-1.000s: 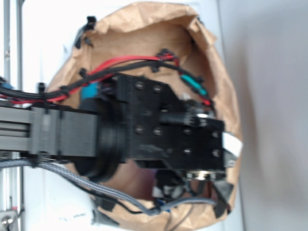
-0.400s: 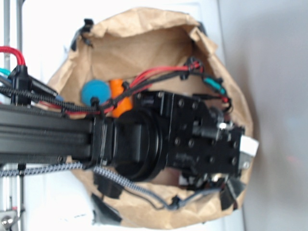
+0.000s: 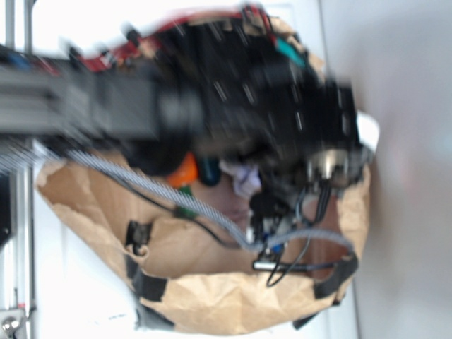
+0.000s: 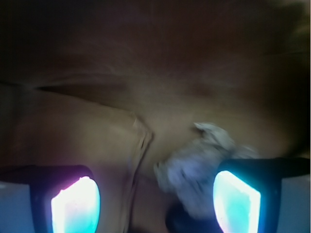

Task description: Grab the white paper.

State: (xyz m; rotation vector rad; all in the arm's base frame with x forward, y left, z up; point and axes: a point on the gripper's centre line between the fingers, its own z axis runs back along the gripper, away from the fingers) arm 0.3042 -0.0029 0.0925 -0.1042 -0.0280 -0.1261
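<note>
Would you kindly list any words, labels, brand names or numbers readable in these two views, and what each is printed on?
None can be read.
Brown paper bag: no print visible.
White paper: no writing visible; it is blurred.
Arm and gripper: motion-blurred in the exterior view, no legible marking.

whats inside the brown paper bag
Visible in the brown paper bag: the white paper, an orange thing, something dark blue. The arm hides the rest.
</note>
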